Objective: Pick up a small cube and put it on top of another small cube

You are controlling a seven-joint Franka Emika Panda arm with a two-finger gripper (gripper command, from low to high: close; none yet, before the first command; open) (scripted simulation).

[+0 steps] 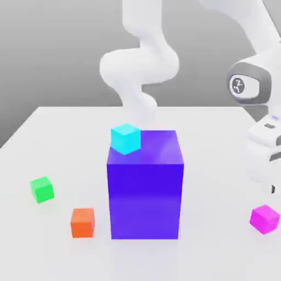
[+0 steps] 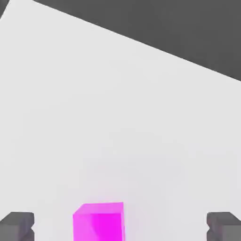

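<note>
Gripper (image 2: pixel 120 226) fingers spread wide, holding nothing. Small matte magenta cube (image 1: pixel 265 218) on white table (image 1: pixel 49 137), well off the big purple-blue block (image 1: pixel 145 186) toward exterior view's right. Risk: cube sits off-centre btwn fingers, so closing may shove or twist it.

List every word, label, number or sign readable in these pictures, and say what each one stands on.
No readable words or numbers.
A round emblem sits on the arm's grey joint cap in the exterior view; its mark is too small to read.
The magenta cube, cyan cube, green cube, orange cube, big purple-blue block and table are plain and unmarked.
</note>
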